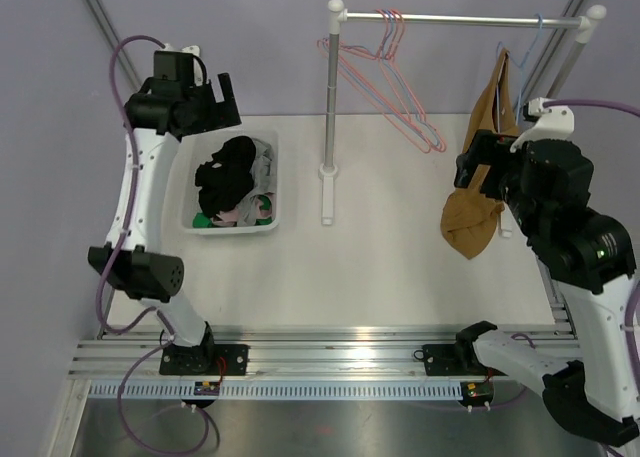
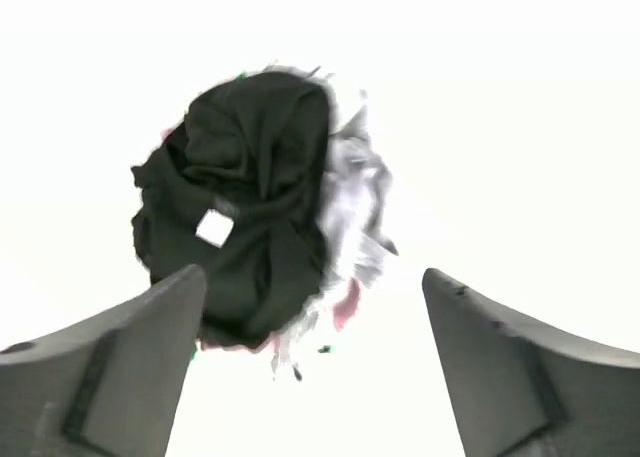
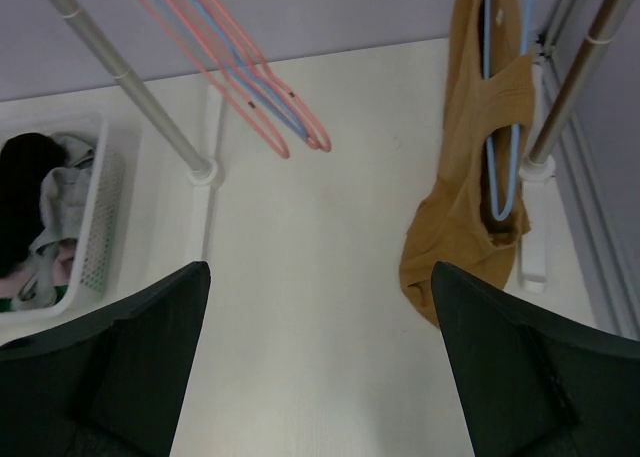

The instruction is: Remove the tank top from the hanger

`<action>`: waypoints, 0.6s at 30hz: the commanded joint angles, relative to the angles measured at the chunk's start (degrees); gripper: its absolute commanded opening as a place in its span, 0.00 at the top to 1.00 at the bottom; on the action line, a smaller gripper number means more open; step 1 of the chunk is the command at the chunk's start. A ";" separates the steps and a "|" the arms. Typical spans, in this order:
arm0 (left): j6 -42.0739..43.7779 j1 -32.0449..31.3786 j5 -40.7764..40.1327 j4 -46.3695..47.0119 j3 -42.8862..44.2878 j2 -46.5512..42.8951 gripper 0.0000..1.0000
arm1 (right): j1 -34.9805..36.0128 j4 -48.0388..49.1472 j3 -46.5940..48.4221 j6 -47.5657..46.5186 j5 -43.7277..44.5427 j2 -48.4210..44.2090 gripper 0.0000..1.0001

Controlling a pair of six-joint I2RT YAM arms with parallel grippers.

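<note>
Top external view puts the mustard-brown tank top (image 1: 472, 220) at the right end of the silver clothes rail (image 1: 460, 19), strung on a thin blue wire hanger (image 3: 488, 127); its upper part hangs from the hanger, while its lower part has sagged into a crumpled heap resting on the white table (image 1: 380, 267) near the rack's right post. The right gripper (image 3: 318, 277) hovers just beside the garment, on its near side, and the right wrist view shows its two dark fingers spread wide with nothing between them, the shirt up ahead and to the right. The left gripper (image 2: 310, 277) is well apart from all this, poised above the white plastic laundry basket (image 1: 235, 229), jaws likewise parted and empty over a bunched black garment (image 2: 250, 207) lying on top of the pile. A cluster of bare pink and blue wire hangers (image 3: 300, 129) dangles from the left part of the rail and plays no part here. As I read it, the work is at the approach stage: the tank top is on its hanger and neither arm has a hold on it. The next move seems to call for the right arm to swing toward the fabric, close on a strap or on the bunched lower cloth, and draw it down and off the hanger's shoulders. The light hanger may swing or ride along the rail, so a steady pull looks wise.
</note>
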 commanded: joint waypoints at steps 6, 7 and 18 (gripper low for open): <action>1.20 -6.20 1.88 7.69 -27.42 -34.48 0.01 | -7.21 -2.37 14.85 -8.02 12.64 13.47 0.01; 1.03 -6.91 1.70 8.66 -30.79 -37.51 0.01 | -8.64 -2.55 16.36 -8.55 9.40 14.96 0.01; -0.73 -13.95 5.56 18.60 -69.49 -72.33 0.01 | -25.42 -1.14 32.27 -11.80 -6.53 32.19 0.15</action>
